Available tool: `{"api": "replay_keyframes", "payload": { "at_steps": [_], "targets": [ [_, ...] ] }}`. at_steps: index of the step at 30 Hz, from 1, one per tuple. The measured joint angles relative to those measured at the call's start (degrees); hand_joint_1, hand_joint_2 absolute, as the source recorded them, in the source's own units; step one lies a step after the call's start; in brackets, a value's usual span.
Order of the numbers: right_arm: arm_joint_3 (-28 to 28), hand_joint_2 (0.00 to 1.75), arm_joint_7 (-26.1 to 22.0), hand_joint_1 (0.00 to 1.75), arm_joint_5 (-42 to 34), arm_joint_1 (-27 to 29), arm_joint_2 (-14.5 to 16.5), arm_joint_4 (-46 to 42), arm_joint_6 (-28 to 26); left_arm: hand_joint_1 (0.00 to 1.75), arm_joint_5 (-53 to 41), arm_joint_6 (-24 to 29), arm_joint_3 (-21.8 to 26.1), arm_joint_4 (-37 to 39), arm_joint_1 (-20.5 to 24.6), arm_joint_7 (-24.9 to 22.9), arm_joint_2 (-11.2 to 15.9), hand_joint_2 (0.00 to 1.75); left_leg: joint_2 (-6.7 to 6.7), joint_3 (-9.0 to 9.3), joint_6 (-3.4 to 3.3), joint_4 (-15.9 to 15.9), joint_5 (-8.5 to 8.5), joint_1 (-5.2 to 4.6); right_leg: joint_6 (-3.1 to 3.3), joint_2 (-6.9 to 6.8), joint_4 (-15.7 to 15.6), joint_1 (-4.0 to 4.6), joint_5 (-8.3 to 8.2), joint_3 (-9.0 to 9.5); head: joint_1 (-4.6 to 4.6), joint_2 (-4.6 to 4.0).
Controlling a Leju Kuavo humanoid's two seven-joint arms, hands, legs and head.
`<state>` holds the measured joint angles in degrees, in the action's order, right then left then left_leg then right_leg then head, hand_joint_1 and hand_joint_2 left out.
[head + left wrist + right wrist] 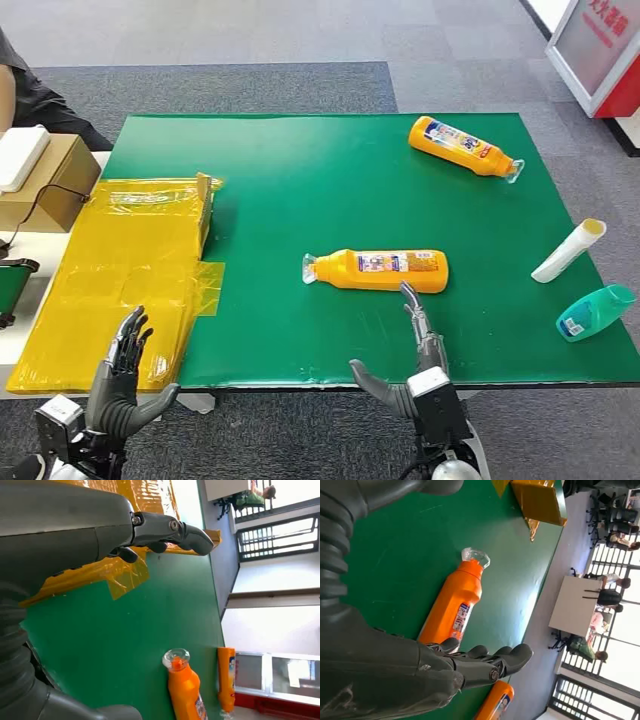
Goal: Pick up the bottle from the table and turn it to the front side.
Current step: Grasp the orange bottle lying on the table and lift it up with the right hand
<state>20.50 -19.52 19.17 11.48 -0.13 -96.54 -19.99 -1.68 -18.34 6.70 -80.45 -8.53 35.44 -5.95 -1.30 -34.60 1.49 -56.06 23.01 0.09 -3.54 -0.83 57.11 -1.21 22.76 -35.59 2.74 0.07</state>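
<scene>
An orange bottle [381, 270] with a clear cap lies on its side in the middle of the green table [302, 180], cap pointing left. It also appears in the left wrist view [185, 687] and the right wrist view [452, 602]. A second orange bottle [462, 146] lies at the far right, also seen as bottle [226, 677] and bottle [495, 702]. My right hand [411, 360] hovers open at the near table edge, fingertips almost touching the middle bottle's near side. My left hand [124, 375] is open and empty over the yellow plastic at the near left.
A yellow plastic-wrapped box and sheet [128, 270] cover the table's left side. A white tube [567, 250] and a teal bottle [596, 312] lie at the right edge. A cardboard box [45, 180] stands on a side table at left. A person [23, 90] sits at far left.
</scene>
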Motion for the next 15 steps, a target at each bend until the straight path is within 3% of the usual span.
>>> {"api": "replay_keyframes", "payload": {
  "at_steps": [6,15],
  "targets": [
    [-0.07,1.75,0.02,0.0,-0.91,1.07,-0.02,-0.17,-0.44,0.0,-0.32,0.8,-0.12,0.0,-0.26,0.16,-0.2,1.75,0.0,0.01,0.0,0.0,0.0,0.0,0.0,0.0,0.0,0.01,0.01,0.0,0.0,0.0],
    [-0.39,1.75,-0.37,0.0,-2.19,4.22,-0.64,-1.16,-0.47,0.0,-2.23,7.45,-3.44,-2.02,-2.57,-0.55,-0.62,1.75,0.0,0.01,0.0,0.0,0.04,0.0,-0.02,0.0,0.0,0.0,0.03,0.01,0.0,0.0]
  ]
}}
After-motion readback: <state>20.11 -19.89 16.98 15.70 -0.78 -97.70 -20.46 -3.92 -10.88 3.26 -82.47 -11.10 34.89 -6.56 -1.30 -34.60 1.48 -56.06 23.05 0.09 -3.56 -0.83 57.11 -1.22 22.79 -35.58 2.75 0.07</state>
